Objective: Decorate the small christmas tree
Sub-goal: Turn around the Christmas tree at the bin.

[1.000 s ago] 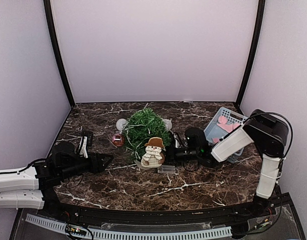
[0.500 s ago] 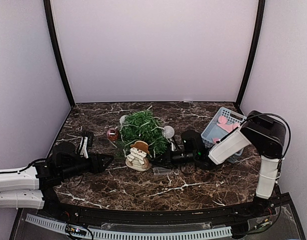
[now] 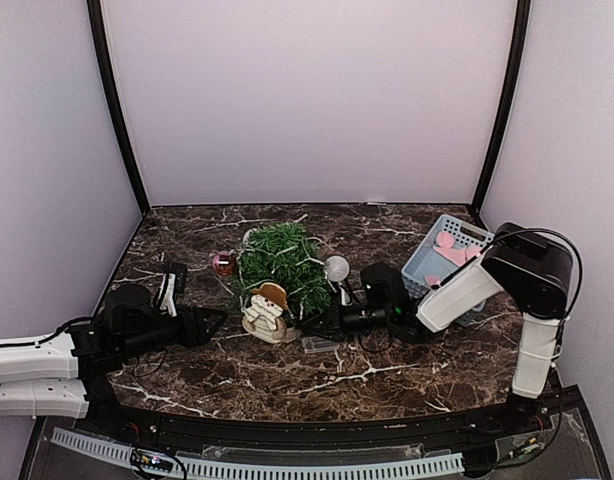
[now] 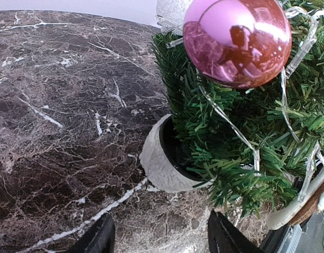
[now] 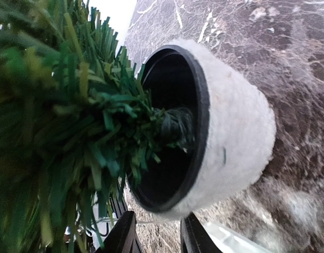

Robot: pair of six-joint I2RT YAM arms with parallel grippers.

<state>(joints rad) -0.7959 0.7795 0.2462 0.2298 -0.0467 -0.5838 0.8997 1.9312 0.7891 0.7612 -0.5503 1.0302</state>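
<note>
Green tree blurred, cropped up close

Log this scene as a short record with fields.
tree: small christmas tree, tilted, in pale pot
on tree: pink bauble, white bauble, clear strand
right gripper: part open, empty, against pot, it seems
left gripper: open, empty, beside tree
nearby: snowman figure at tree's front; blue basket at right
</note>
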